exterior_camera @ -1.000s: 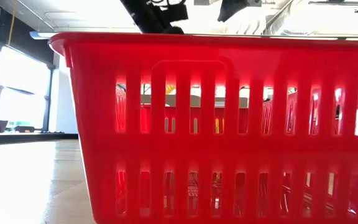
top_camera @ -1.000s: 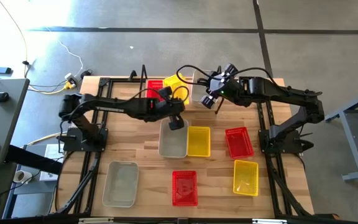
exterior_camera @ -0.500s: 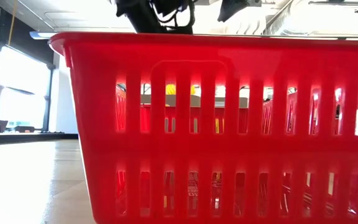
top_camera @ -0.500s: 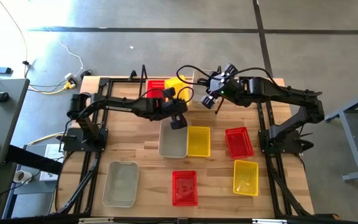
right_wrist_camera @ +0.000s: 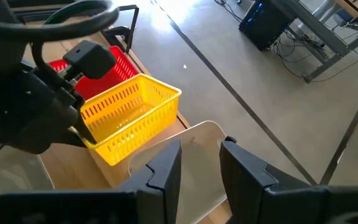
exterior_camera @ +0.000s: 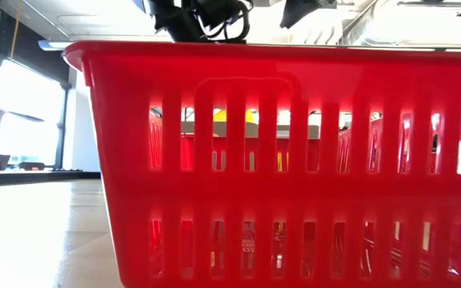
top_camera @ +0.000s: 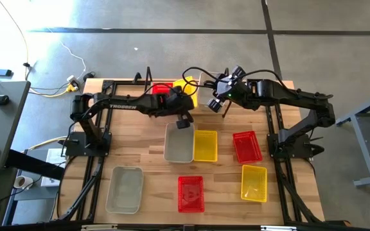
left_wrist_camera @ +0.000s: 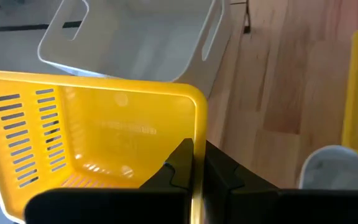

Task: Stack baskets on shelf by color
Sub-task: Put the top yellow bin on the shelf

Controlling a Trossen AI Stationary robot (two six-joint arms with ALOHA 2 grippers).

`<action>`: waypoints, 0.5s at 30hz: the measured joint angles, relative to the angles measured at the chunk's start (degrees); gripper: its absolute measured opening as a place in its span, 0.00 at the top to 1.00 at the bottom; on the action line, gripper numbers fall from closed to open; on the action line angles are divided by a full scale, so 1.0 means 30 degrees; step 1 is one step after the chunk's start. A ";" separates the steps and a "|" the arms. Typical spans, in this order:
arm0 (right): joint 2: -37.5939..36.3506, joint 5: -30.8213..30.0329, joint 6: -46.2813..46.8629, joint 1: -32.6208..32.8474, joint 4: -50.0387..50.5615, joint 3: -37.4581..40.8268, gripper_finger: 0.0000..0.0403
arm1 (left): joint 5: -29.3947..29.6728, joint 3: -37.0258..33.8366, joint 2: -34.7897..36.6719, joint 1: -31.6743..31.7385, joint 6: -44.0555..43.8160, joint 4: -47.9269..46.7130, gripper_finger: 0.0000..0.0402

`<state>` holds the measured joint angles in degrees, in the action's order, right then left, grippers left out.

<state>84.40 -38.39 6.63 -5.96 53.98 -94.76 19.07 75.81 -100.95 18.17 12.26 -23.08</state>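
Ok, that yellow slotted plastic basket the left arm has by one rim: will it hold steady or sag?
The yellow slotted plastic basket probably stays stiff: its rim looks straight. Held by one wall in the left gripper, it already hangs tilted and may swing. Being thin and empty, it is likely light.

The left pincer [left_wrist_camera: 194, 171], clamped on the rim of a yellow slotted plastic basket [left_wrist_camera: 98, 134], has a translucent grey-white plastic basket [left_wrist_camera: 145, 40] close ahead, blocking that way. Bare wooden tabletop [left_wrist_camera: 278, 81] lies open beside it. The right pincer [right_wrist_camera: 201, 165] hangs just beyond, crowding the space, with the same grey-white basket [right_wrist_camera: 191, 140] directly under its fingers.
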 joint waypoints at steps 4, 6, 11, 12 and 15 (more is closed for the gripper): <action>0.0000 0.0000 0.0000 0.0000 0.0000 0.0000 0.76 | -0.0321 0.0008 -0.0095 -0.0006 0.0135 -0.0551 0.99; 0.0000 0.0000 0.0000 0.0000 0.0000 0.0000 0.76 | -0.0348 0.0008 -0.0095 0.0022 0.0129 -0.0879 0.99; 0.0000 0.0007 0.0000 0.0000 0.0000 0.0000 0.76 | -0.0545 0.0008 -0.0335 0.0129 0.0365 -0.1171 0.99; 0.0000 0.0007 0.0007 0.0000 -0.0006 0.0000 0.76 | -0.0625 0.0008 -0.0335 0.0156 0.0447 -0.1117 0.99; 0.0000 0.0007 0.0000 0.0000 0.0000 0.0000 0.76 | -0.0786 0.0029 -0.0535 0.0191 0.0485 -0.1067 0.99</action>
<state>84.40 -38.37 6.63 -5.96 53.98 -94.76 16.71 75.89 -102.55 18.74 13.72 -26.28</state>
